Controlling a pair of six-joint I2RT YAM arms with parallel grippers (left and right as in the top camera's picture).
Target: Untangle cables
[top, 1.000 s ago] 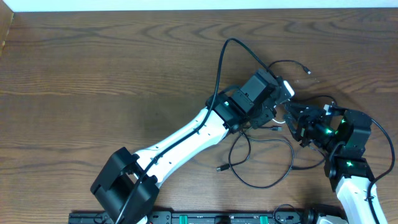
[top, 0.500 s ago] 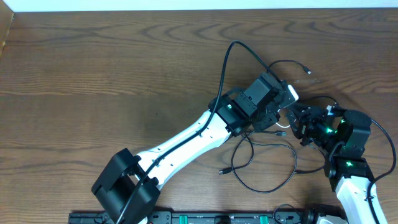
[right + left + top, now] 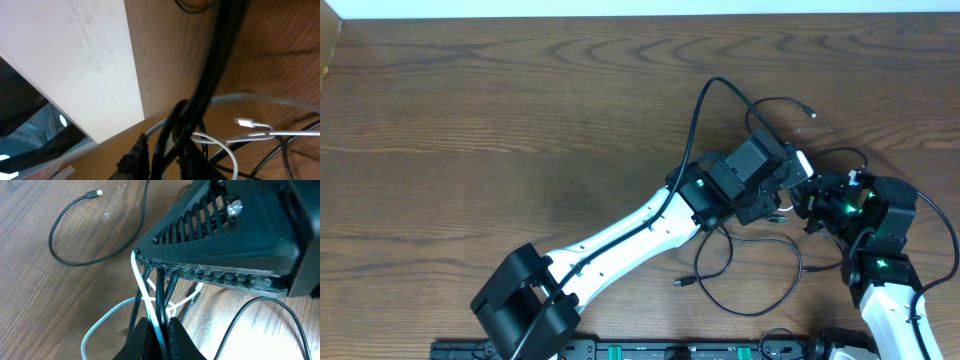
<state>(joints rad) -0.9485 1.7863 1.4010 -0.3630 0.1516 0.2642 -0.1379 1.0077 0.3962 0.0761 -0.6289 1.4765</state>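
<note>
The left arm (image 3: 630, 235) is seen stretched diagonally from the near edge out toward the right, and its wrist is turned so that the left gripper (image 3: 159, 330) is pointed at the right one. Its fingers are pressed tight together on the cables (image 3: 160, 290). The right arm (image 3: 890, 300) is kept folded short at the right side, with the right gripper (image 3: 162, 159) aimed leftward. Its jaws are drawn narrow, with cables pinched between them. The two grippers are held tip to tip, just apart.

One white cable (image 3: 247, 122) (short), perhaps three black cables (image 3: 50, 239).
</note>
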